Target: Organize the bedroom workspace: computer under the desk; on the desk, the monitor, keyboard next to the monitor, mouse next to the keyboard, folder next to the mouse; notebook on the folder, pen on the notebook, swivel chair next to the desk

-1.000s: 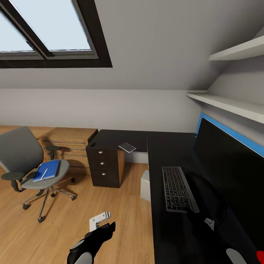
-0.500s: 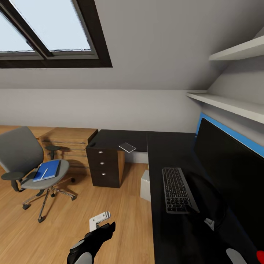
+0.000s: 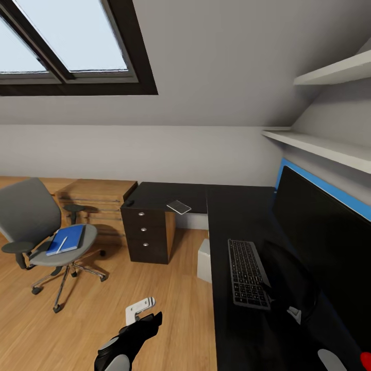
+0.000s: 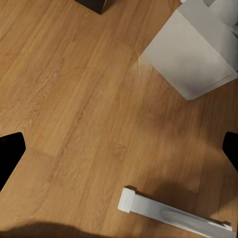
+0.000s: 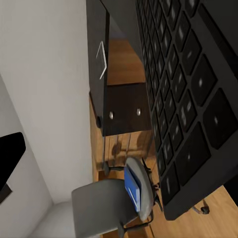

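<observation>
The keyboard point(image 3: 247, 272) lies on the black desk point(image 3: 234, 216) in front of the monitor point(image 3: 319, 237). My right gripper point(image 3: 273, 298) rests low at the keyboard's near end, its fingers spread wide; the keys point(image 5: 183, 99) loom very close in the right wrist view. The pale computer point(image 3: 204, 260) stands on the floor under the desk. At the left, the grey swivel chair point(image 3: 31, 216) carries the blue folder point(image 3: 67, 238) with a thin white pen on it. A small dark mouse point(image 3: 130, 203) and a flat grey notebook point(image 3: 179, 207) sit on the desk's far wing. My left gripper point(image 3: 147, 320) hangs open over the floor.
A light-wood cabinet point(image 3: 95, 198) stands behind the chair. A white bar-shaped object point(image 3: 140, 308) lies on the wood floor in the left wrist view. The black drawer unit point(image 3: 147, 234) holds up the desk's far wing. White shelves point(image 3: 319, 147) run above the monitor.
The keyboard has slid slightly toward me, and its near end has swung left. The left arm and the chair have not moved.
</observation>
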Controlling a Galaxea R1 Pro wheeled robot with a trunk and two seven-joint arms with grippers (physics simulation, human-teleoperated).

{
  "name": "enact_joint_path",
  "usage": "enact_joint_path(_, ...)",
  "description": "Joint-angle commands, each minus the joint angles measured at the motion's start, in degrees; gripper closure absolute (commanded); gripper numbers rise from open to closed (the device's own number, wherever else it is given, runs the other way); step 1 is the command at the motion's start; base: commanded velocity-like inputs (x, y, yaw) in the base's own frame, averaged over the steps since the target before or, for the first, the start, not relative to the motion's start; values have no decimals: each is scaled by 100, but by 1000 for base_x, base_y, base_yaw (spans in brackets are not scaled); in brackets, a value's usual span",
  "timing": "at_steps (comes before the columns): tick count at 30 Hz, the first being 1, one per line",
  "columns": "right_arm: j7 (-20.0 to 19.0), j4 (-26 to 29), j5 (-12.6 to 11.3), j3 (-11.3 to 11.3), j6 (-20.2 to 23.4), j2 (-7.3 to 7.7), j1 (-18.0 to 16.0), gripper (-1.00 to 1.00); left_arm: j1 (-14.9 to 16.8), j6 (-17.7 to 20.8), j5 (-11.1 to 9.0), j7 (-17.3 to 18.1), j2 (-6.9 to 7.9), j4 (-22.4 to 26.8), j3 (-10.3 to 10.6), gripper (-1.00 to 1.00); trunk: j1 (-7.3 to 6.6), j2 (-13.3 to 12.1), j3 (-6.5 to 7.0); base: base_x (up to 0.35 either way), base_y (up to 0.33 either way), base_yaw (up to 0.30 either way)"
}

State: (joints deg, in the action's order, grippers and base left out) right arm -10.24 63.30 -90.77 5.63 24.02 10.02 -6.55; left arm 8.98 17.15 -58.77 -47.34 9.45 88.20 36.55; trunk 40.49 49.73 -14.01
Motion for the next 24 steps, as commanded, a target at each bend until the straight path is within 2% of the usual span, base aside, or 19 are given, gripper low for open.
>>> enact_joint_path(1,-5,-2,-28,8,32,0,-4,-100,7,17,-21,-38,4,9,10,-100,1,6,-8,0,-120,0)
enact_joint_path(6,-5,-2,-28,8,32,-1,-4,-100,7,16,-21,-35,4,11,10,-100,1,6,-8,0,-133,0)
enact_joint_path(19,-5,-2,-28,8,32,-1,-4,-100,7,17,-21,-32,4,11,10,-100,1,6,-8,-2,-7,0)
enact_joint_path(24,-5,-2,-28,7,34,0,-4,-100,7,17,-23,-30,4,11,3,-100,1,6,-8,-189,0,0)
